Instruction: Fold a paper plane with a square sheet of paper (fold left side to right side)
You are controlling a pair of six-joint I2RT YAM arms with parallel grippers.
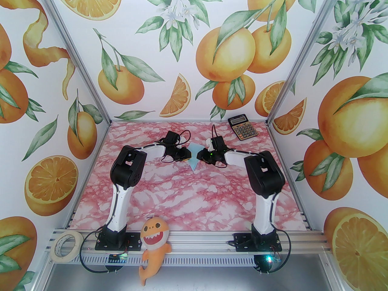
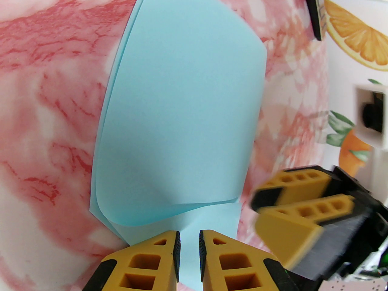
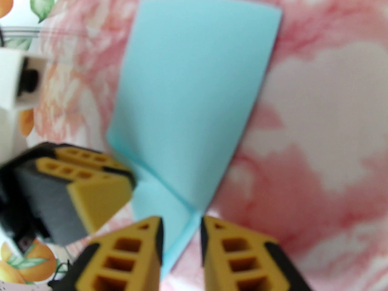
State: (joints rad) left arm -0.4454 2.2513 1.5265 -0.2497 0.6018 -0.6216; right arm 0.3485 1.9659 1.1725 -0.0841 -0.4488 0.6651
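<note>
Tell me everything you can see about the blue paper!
The square sheet of paper is thin, pale blue and plain. It is folded over into a narrower doubled shape; the top layer curls up loosely at one end, not pressed flat. It lies on the pink marbled table, between both arms. The left tool and right tool, both slightly open, sit at its edges, one each side; whether they touch it is unclear.

Thin pale light-blue square sheet of paper [image 2: 182, 102], matt, smooth pink-and-white marbled tabletop [image 1: 182, 199], left gripper [image 2: 189, 241] of matt yellow plastic edged in black, ridged silvery aluminium frame rail [image 1: 197, 241], soft orange plush shark toy [image 1: 154, 238], black-and-gold plastic calculator [image 1: 243, 128]
</note>
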